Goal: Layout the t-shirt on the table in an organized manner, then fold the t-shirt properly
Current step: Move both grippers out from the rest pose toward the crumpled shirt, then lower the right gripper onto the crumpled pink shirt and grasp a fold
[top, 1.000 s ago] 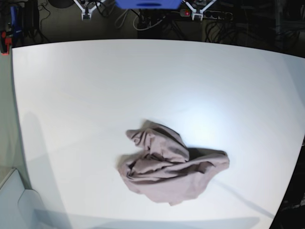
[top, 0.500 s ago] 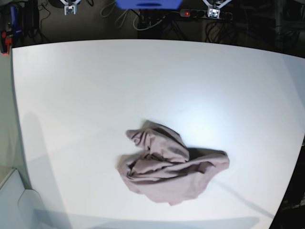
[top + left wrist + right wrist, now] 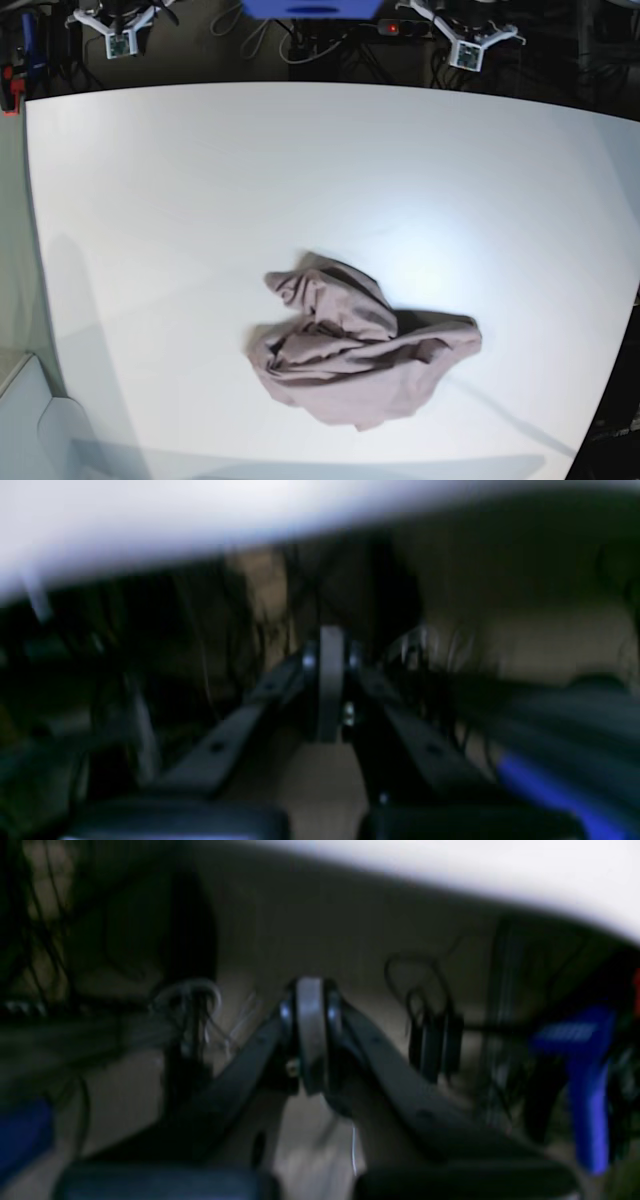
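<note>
The mauve t-shirt [image 3: 360,345] lies crumpled in a heap on the white table [image 3: 200,170], toward its front middle. Both grippers hover beyond the table's far edge, far from the shirt. My right gripper [image 3: 118,42] is at the top left and my left gripper [image 3: 468,50] at the top right. In the blurred left wrist view, the left gripper [image 3: 330,640] is shut on nothing, with the table edge [image 3: 150,510] above it. The right gripper [image 3: 310,990] is likewise shut and empty under the table edge [image 3: 500,865].
Behind the table lie dark floor, cables and a power strip [image 3: 400,28]. A blue object [image 3: 310,8] sits at the top centre. A blue part [image 3: 585,1075] shows at the right of the right wrist view. A pale surface [image 3: 30,420] borders the table's left front corner.
Both grippers have moved apart from the top centre, the right one leftward and the left one rightward, and come further into the base view. The t-shirt has not moved.
</note>
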`<state>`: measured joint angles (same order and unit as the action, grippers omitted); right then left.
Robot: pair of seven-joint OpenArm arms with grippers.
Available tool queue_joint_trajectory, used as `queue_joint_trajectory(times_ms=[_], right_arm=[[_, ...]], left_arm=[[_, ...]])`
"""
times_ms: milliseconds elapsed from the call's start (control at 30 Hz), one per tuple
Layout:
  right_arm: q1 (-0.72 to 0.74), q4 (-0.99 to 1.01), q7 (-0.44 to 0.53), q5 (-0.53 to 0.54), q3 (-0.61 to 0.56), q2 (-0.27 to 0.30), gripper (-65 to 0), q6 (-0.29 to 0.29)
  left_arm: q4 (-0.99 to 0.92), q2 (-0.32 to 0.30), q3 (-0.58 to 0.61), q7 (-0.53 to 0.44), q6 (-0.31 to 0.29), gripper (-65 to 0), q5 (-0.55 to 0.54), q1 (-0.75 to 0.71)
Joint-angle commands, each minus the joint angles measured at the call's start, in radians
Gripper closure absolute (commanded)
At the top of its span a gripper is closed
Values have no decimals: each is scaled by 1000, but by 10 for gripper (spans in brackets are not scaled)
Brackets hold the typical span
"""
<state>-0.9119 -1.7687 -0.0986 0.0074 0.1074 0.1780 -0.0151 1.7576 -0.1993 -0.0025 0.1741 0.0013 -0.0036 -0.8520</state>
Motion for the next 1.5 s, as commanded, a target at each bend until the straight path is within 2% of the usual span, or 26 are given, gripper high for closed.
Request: queue_joint_trajectory(times_ms=[0,100,300,533,633,700,767,867,1033,1133,1233,1333,1400,1467], right_arm=[[-22,-49,21,-1,30,7,0,4],[-17,-155,-28,-1,58,7,0,4],[78,-257,-68,-1,48,1,0,4],[244,-262,-171,-1,-85,-2,0,4],[331,-264,-217,-1,-151,-2,0,4],[399,-264,-255,-1,-202,-24,0,4],[474,-264,-309,-1,-257,-50,0,4],[584,-264,-401,-1,-337,-85,0,4],[768,-256,-540,-1,-429,-131,-92,4],[868,-234,-597,-1,-443,-186,-152,4],[943,-152,-606,-1,-443,-228,-200,2],[1008,-23,-603,-1,-440,-259,-239,2],[1051,74,-602,-1,-440,-278,-269,2],[1089,158,-591,-1,-440,-305,-294,2]], left_arm=[[37,-4,0,-6,3,0,1,-36],[112,-4,0,3,3,0,1,-49],[199,2,-1,137,3,0,1,1],[245,11,-34,158,3,0,1,98],[245,64,-104,160,3,0,1,149],[242,103,-161,167,3,0,-6,185],[244,130,-219,229,1,0,-54,228],[241,116,-279,354,-1,0,-166,303],[236,65,-376,468,-1,0,-301,369],[236,50,-417,480,-1,0,-310,379],[235,44,-439,482,-1,-2,-310,379],[235,31,-449,486,-2,-56,-313,369],[235,30,-451,514,-24,-156,-313,369],[235,34,-459,528,-110,-281,-310,369]])
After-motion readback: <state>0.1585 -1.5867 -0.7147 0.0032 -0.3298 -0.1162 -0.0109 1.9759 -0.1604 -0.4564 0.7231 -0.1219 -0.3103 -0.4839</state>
